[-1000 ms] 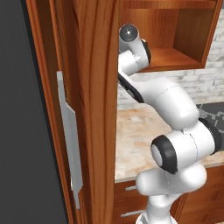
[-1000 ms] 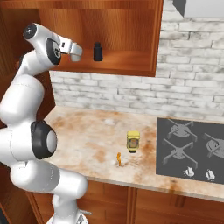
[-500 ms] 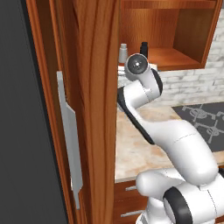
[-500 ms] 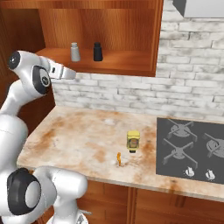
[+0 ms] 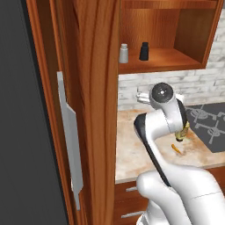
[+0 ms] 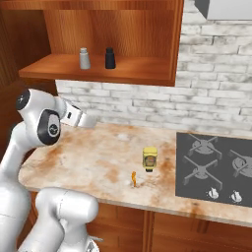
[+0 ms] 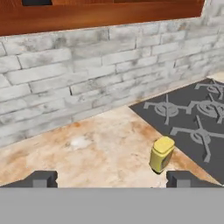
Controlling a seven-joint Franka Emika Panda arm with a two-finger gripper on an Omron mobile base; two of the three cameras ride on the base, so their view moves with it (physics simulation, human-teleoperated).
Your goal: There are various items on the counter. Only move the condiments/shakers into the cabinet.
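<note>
Reddish-brown wooden wall cabinet already has the grey cylindrical shaker w/ lighter cap and black tapered shaker on its shelf; the yellow-brown squeeze bottle is left upright on the beige-tan marbled stone bench, near the dark hob. Pincer hangs spread wide and empty, well short of it. Risks: tall bottle tips if a tip clips it on approach, or the tiny orange stick just beside it gets knocked or grabbed instead.

A glossy white arm with rounded segments is seen, dark grey discs being set into its joints
</note>
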